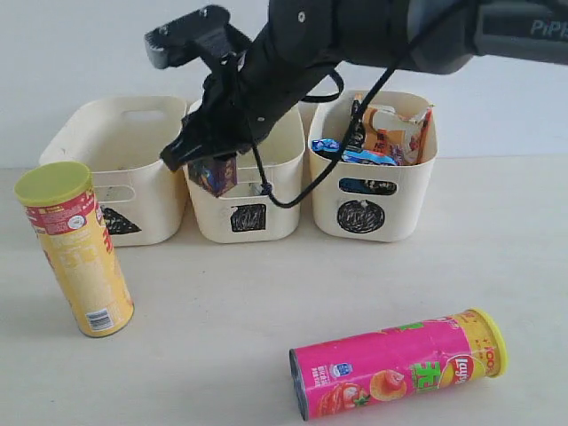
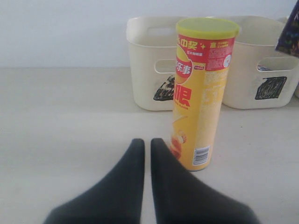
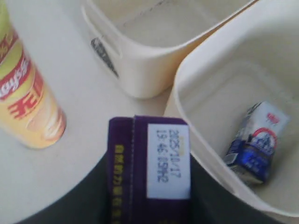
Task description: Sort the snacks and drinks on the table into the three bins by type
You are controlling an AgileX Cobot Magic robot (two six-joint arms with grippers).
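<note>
Dark purple carton (image 3: 125,173); yellow tube (image 2: 202,98), lime-green lid (image 2: 207,27)

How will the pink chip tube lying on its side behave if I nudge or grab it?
The pink chip tube with the yellow lid lies on its round side, so a nudge would probably roll it across the smooth beige table. Its glossy wrap may slip in a grip; the walls look fairly stiff.

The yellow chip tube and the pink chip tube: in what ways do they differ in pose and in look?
The yellow chip tube stands upright at the left; the pink chip tube lies on its side at the right. The yellow chip tube has a lime-green lid; the pink chip tube has a yellow lid. Both are tall cylinders resting on the table.
</note>
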